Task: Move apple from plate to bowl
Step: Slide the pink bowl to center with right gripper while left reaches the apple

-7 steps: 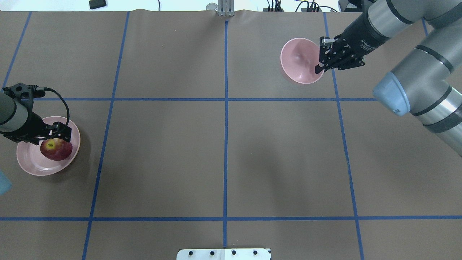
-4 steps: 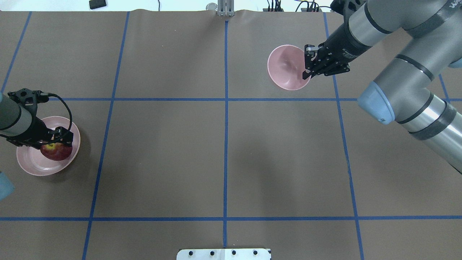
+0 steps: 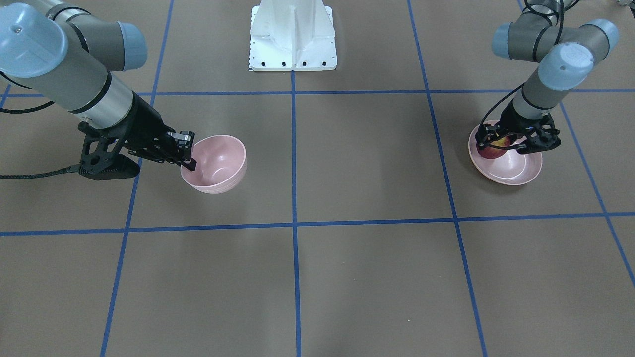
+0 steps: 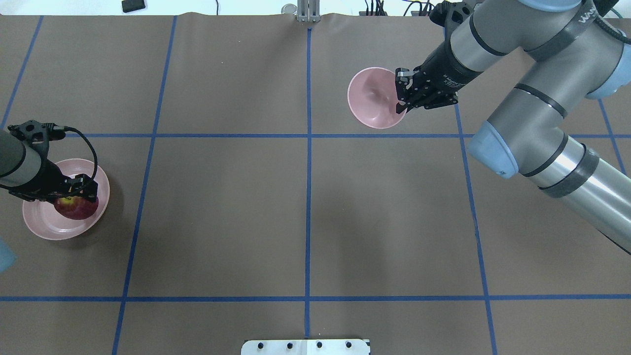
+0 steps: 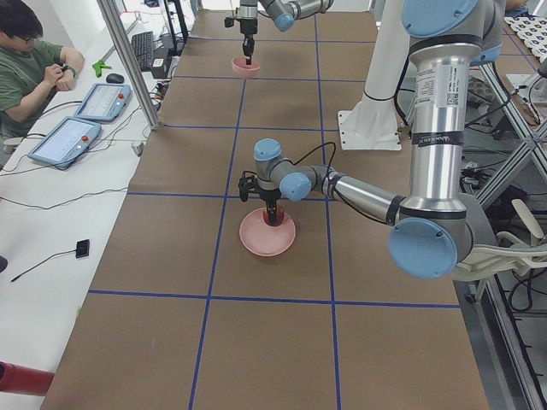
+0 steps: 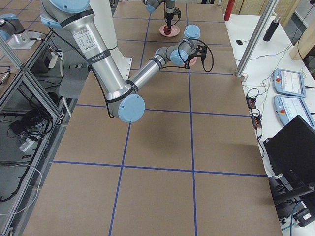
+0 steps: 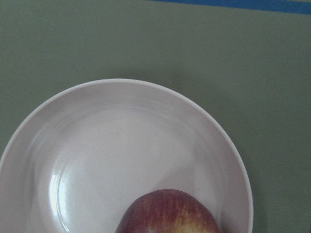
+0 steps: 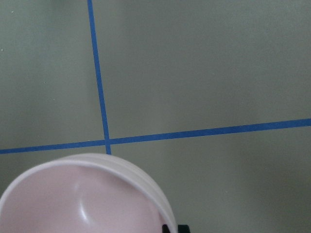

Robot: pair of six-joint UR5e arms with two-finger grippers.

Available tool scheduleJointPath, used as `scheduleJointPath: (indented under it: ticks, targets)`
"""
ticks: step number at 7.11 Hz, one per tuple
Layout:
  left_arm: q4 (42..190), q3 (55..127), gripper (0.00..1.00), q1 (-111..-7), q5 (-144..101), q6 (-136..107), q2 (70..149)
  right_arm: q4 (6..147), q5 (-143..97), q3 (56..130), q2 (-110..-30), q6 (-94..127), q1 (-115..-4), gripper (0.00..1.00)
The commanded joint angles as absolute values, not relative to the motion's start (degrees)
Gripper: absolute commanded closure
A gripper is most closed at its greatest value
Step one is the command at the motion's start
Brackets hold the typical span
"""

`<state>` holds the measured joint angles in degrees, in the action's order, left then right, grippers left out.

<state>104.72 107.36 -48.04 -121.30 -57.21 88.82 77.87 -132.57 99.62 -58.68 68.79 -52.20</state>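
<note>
Apple (image 4: 76, 209) rests on the plate (image 4: 42, 224), left hand (image 4: 78, 194) straddling it, grip unclear; well apart from the plate, right hand (image 4: 400, 102) pinches the bowl (image 4: 369, 98) rim, seemingly to carry it.

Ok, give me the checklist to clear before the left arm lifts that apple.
1. The apple sits on the plate: ok.
2. The left gripper is down at the apple: ok.
3. Its grip is closed on the apple: cannot tell.
4. The right gripper is clamped on the rim of the bowl: ok.
5. The bowl is empty: ok.
6. The bowl is near the plate: not ok, it is far across the table.
</note>
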Motion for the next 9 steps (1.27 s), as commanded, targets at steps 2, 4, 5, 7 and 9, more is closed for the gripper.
scheduleJointPath:
  ticks: [2, 4, 5, 7, 9]
  targets:
    - [85.92, 117.4, 1.0, -52.19, -123.31, -51.09, 93.05, 77.87, -127.82, 97.49, -57.23, 68.82, -47.66, 1.0]
    - [81.23, 119.26, 1.0, -54.49, -123.4, -51.06, 96.75, 77.61, -125.18, 85.67, -49.1, 67.68, -43.35, 1.0]
    - [80.34, 119.27, 1.0, -54.58, -123.4, -50.98, 97.55, 77.69, -125.16, 80.04, -44.95, 66.28, -42.81, 1.0]
    - [80.33, 119.18, 1.0, -54.58, -123.57, -50.98, 98.0, 77.78, -125.16, 73.32, -41.75, 60.94, -42.1, 1.0]
    - [80.33, 119.18, 1.0, -54.67, -123.57, -50.98, 97.91, 77.78, -125.33, 72.6, -41.75, 60.64, -41.66, 1.0]
